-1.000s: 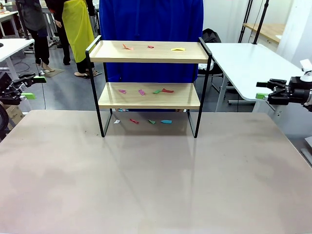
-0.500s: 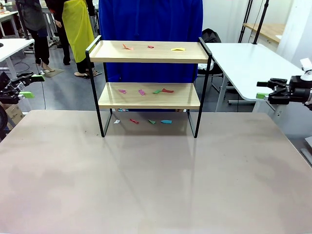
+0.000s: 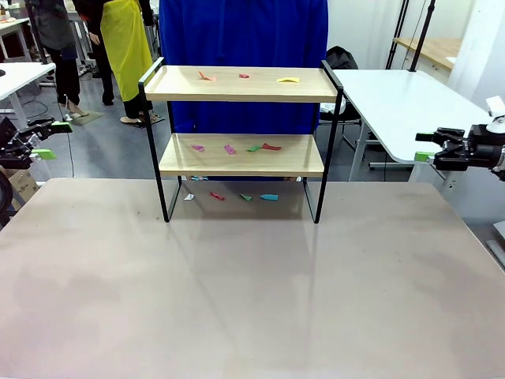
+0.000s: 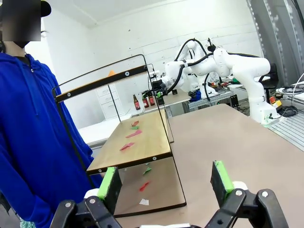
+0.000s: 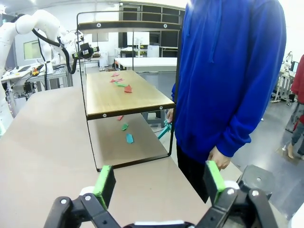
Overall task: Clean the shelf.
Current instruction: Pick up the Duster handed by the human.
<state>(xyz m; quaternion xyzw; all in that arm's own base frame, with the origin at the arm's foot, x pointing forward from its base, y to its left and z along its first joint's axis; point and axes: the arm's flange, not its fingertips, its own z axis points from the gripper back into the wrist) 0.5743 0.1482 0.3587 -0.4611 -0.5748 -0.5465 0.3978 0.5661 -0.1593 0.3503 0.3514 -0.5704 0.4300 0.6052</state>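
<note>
two arms at rest, one littered rack: my left gripper hangs beyond the worktop's left edge, level with its far left corner, jaws spread wide and nothing between the green pads. my right gripper hangs beyond the right edge, level with the far right corner, jaws just as wide apart and empty, with a white table behind it. the shelf stands upright on its four black legs at the middle of the worktop's far edge, well apart from both grippers. on the far side of that edge, right behind the shelf, stands a person in blue; my right wrist view shows one hand hanging at that person's side. the top board carries an orange-red scrap toward its left end, a small red scrap near the middle and a yellow scrap toward the right end. the lower board holds a row across its middle: a pink scrap, a second pink scrap, a green scrap and a red scrap, the last two just beside each other. on the worktop between the legs lie a white scrap, a crimson scrap, a small green scrap and a teal scrap.
</note>
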